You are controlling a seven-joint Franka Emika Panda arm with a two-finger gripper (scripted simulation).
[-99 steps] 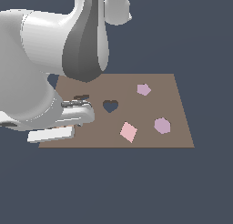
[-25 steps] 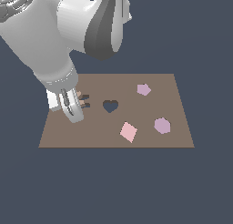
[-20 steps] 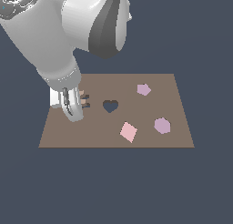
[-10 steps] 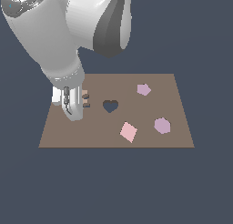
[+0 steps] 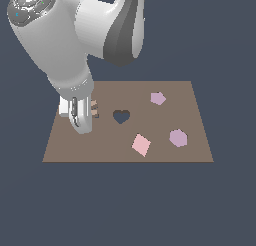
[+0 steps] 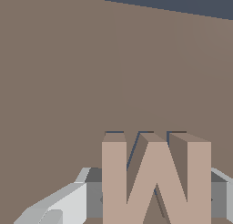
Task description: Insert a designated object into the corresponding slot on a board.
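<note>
Now we have the pincer [image 5: 86, 121] low over the left part of the board [image 5: 165, 90], with the M block [image 6: 156, 180] clamped between its fingers [image 6: 59, 202]. Over the last second the arm has swung more upright and carried the pincer slightly rightward in the exterior view and a touch nearer the board surface; five seconds ago the hand lay flat and low at the board's left edge, so the block has been turned and brought to its slot since then.

In the wrist view, the tan block stands held between the pale fingers on either side, its darker brown flanks showing, and thin dark blue slivers sit just beyond its far edges. We judge those slivers to be the rim of the M-shaped slot [image 6: 113, 132], meaning the block is nearly lined up over its cutout. In the exterior view only a small tan-and-dark patch shows just right of the pincer, beside the heart-shaped cutout [image 5: 121, 116]; the slot itself is mostly hidden by the hand.

The pink diamond tile [image 5: 141, 144], the lilac hexagon tile [image 5: 178, 138] and a third pale lilac tile [image 5: 158, 98] lie well apart to the right and have not moved.

We take this as the final alignment before lowering; whether the block has begun to enter the slot we cannot tell.
</note>
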